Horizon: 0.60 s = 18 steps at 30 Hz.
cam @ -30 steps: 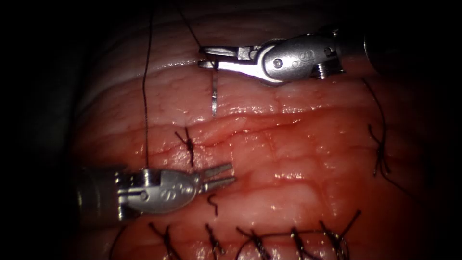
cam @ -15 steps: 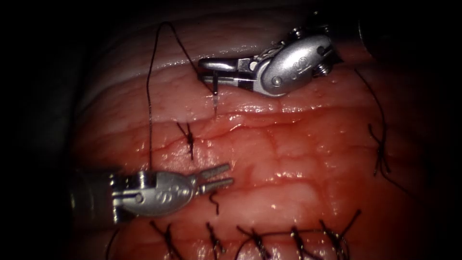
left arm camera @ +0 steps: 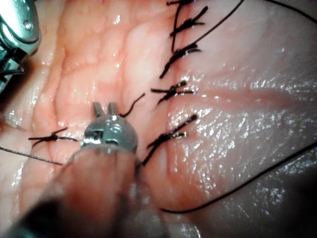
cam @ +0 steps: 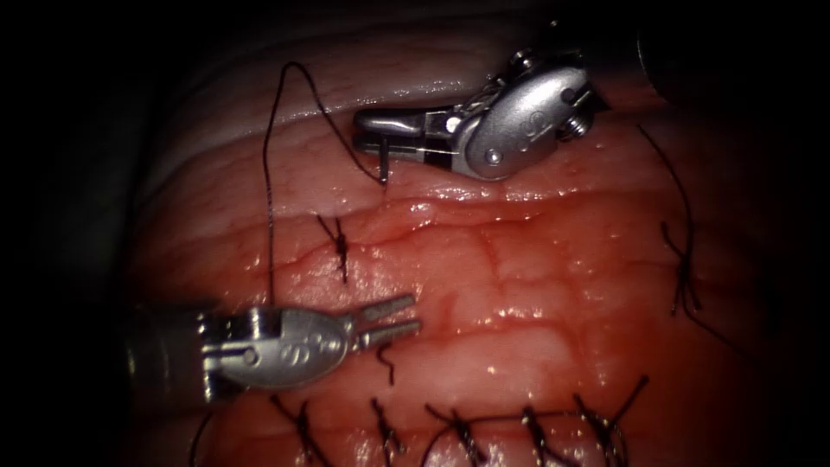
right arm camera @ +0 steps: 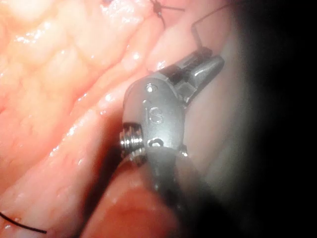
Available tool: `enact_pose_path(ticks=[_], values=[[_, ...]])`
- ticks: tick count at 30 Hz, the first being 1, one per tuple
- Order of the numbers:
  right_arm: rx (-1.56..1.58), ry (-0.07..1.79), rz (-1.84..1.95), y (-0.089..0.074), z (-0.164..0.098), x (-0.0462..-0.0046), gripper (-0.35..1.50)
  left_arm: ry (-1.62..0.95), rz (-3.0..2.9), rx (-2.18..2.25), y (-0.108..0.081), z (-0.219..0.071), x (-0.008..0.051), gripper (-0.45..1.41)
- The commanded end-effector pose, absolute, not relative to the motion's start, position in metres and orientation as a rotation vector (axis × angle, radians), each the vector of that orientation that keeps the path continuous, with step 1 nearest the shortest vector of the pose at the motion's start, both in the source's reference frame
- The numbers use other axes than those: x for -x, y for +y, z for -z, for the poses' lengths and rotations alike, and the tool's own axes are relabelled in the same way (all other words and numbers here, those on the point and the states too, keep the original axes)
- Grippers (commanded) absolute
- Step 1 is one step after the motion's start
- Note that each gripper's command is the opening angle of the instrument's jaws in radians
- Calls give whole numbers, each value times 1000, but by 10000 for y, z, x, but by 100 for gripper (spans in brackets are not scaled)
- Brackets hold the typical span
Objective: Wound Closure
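Steel right claw (cam: 372,130), upper centre of the frame, is clamped on the needle (cam: 383,164), whose tip enters the tissue (cam: 536,285). Thread (cam: 270,173) trails from it. Left claw (cam: 406,316), lower left, gapes slightly, holding nothing.

Right tool (cam: 373,130): polished silver wrist housing, rounded, engraved marking on its face, threaded screw at rear, thin cables along hinge. Left tool (cam: 399,316): same silver clevis, pivot pin, short ridged jaws, dark shaft behind.
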<state>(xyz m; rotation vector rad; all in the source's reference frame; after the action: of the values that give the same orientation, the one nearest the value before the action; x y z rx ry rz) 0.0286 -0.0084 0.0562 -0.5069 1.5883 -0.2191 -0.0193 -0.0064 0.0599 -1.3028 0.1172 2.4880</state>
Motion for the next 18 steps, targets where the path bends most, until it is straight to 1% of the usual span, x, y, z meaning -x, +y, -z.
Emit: enact_pose_path(ticks=[1, 10, 18], values=[[509, 1597, 232, -89, -569, -295, -35, 116, -2487, 1305, -65, -604, 197, -10], [516, 1608, 277, -128, -581, -291, -35, 125, -2464, 1320, -61, -595, 194, -8], [431, 1614, 215, -164, -605, -285, -35, 130, -2454, 1328, -57, -596, 192, -8]])
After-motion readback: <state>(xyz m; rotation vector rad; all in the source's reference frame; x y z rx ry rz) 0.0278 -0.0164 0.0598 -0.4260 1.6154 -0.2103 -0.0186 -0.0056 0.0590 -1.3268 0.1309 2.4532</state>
